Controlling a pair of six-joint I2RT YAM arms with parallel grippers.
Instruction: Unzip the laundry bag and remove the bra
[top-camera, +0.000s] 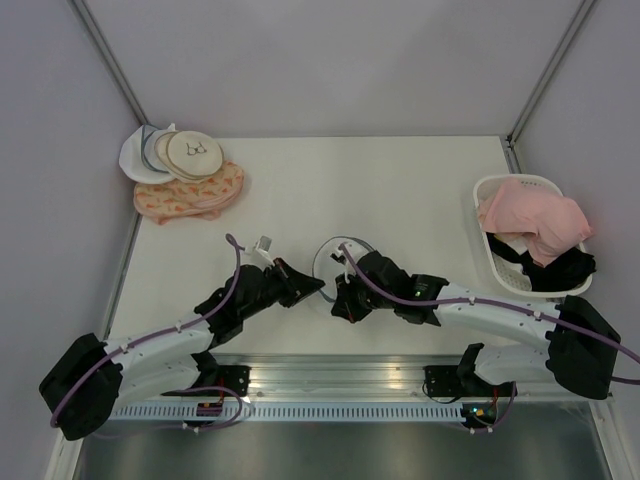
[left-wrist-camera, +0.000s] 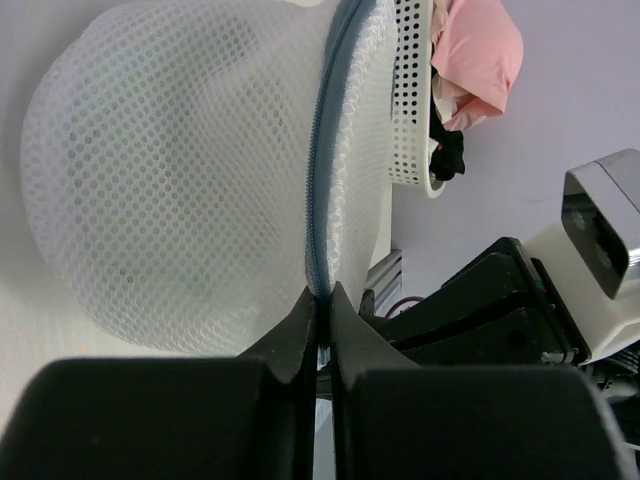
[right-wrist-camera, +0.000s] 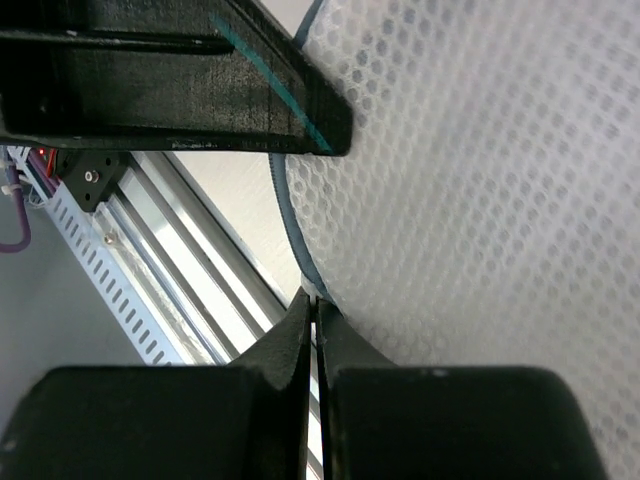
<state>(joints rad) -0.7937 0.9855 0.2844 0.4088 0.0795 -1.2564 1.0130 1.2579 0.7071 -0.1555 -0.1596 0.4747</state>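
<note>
1. The small round white mesh laundry bag (top-camera: 331, 264) is being held near the middle of the counter's (top-camera: 400, 190) near edge.
2. Its grey-blue zipper rim (left-wrist-camera: 318, 200) is being pinched by the left pincer (left-wrist-camera: 320, 312), whose fingers are pressed together on it.
3. The bag's edge is being clamped by the right pincer (right-wrist-camera: 313, 318), which is likewise closed on it.

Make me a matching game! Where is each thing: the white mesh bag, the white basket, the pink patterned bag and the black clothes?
Things:
1. laundry bag
2. white basket
3. pink patterned bag
4. black garment

Places:
A. back left corner of the table
B. inside the basket, under the pink clothes
C. middle front of the table
D. right edge of the table

Pairs: 1-C, 2-D, 3-A, 4-B.
</note>
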